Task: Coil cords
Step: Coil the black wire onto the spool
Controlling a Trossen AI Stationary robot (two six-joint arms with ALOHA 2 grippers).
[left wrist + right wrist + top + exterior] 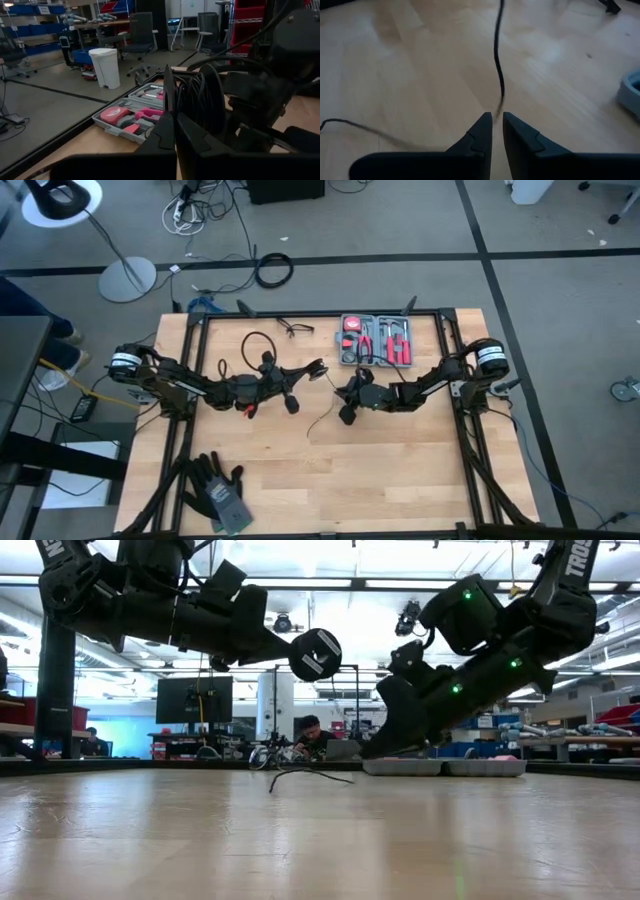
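Standing at the bench, stock taken left to right.

Gloves (215,492): one dark pair, near front left corner of the table (420,480); not in use.

Left gripper (318,369): one, held above mid-table, fingers (172,131) pressed fully together. A bundle of black loops sits just past them in its wrist view; whether the tips pinch a strand cannot be told.

Cords (497,60): one thin black cable. A slack tail (318,423) trails on the boards between the arms, and one strand runs toward the right fingertips. Judged partly coiled: some turns gathered, loose length left to wind in.

Small wire item (292,329): one, at the back edge.

Right gripper (343,392): one, facing the left, narrowly parted at the thin cable, not yet gripping it.

Tool case (376,340): one, open, pink-handled tools, back right.
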